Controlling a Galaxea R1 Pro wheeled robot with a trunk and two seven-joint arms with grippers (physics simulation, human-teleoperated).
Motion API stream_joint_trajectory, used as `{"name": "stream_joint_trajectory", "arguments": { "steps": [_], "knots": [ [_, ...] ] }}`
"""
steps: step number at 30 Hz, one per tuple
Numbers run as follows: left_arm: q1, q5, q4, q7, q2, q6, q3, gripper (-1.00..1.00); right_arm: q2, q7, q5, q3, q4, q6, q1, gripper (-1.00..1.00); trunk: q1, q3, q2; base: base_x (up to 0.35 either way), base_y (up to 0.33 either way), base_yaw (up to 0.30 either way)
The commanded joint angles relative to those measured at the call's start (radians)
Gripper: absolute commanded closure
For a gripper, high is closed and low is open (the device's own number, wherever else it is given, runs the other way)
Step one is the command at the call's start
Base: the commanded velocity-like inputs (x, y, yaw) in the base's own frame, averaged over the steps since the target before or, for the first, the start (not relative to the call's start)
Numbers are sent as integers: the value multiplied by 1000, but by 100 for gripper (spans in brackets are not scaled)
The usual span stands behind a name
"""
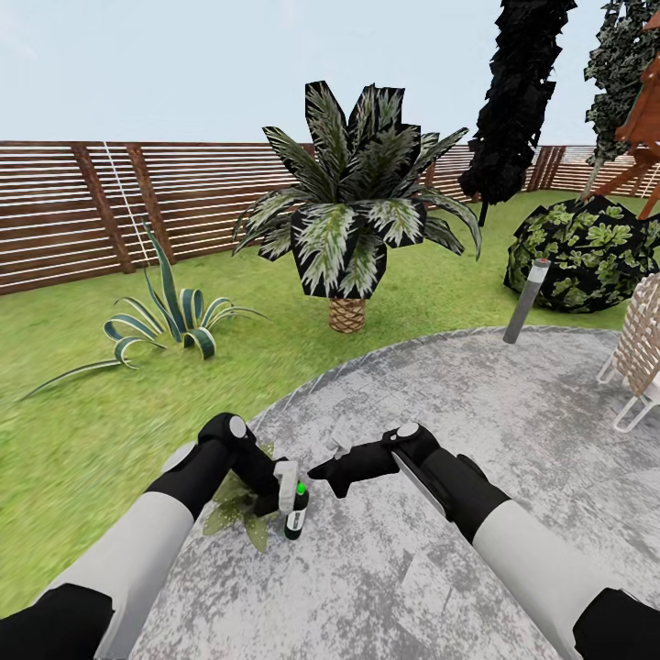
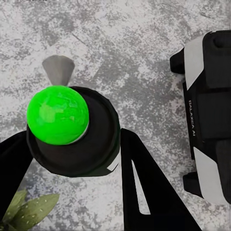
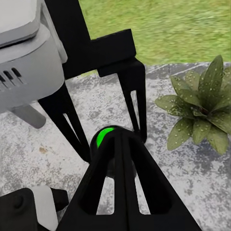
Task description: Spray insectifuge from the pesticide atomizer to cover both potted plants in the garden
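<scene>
The pesticide atomizer (image 1: 295,518), a small black bottle with a bright green top (image 2: 57,114), stands upright at the edge of the grey paving in the garden. My left gripper (image 1: 290,489) reaches down over it, with one finger (image 2: 144,183) against each side of the black body, shut on it. My right gripper (image 1: 318,472) points at the bottle from the right. Its fingers (image 3: 120,192) are shut together, with their tip just in front of the green top. One potted plant (image 3: 202,110), a low speckled green rosette, sits beside the bottle, partly under my left arm (image 1: 240,513).
Round grey stone paving (image 1: 458,477) lies ahead, with lawn on the left. A striped agave (image 1: 174,316), a tall palm (image 1: 353,211), a grey post (image 1: 525,301), a leafy bush (image 1: 587,252) and a white wicker seat (image 1: 642,353) stand around. A brown slat fence (image 1: 92,211) rings the lawn.
</scene>
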Motion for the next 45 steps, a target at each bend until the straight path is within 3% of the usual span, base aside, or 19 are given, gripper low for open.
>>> {"name": "stream_joint_trajectory", "arguments": {
  "steps": [1,26,30,31,35,37,39,43,44,45],
  "knots": [
    [-1,-4,-13,-5,0,9,0,100,-1,-3,-11,3,-1,8,-1,100,0,-1,-1,0,0,0],
    [-2,-4,-63,-20,-14,10,0,100,-1,-3,-10,5,-1,9,-1,100,0,-1,-1,0,0,0],
    [-2,-12,-62,-20,-16,11,0,100,-1,-4,-11,33,-1,8,-1,100,0,-1,-1,0,0,0],
    [-2,-36,-61,-19,-15,14,0,100,-1,-4,-10,36,-1,8,-1,100,0,-1,-1,0,0,0],
    [-2,-216,-56,-19,-10,65,2,100,-1,-3,-10,38,-1,8,-1,100,0,-1,-1,0,0,0],
    [-2,-280,-53,-19,4,74,4,100,-1,-3,-11,38,-1,7,-1,100,0,-1,-1,0,0,0],
    [-2,-307,-52,-19,33,76,4,100,-2,-3,-10,38,-1,8,-1,100,0,-1,-1,0,0,0],
    [-2,-339,-52,-44,119,78,6,100,-2,-3,-11,39,0,8,-1,100,0,-1,-1,0,0,0],
    [-2,-339,-52,-43,126,78,10,100,-2,-4,-11,39,0,8,-1,100,0,-1,-1,0,0,0],
    [-2,-336,-53,-37,131,79,40,100,-1,-6,-10,39,0,8,-1,100,0,-1,-1,0,0,0]
  ]
}}
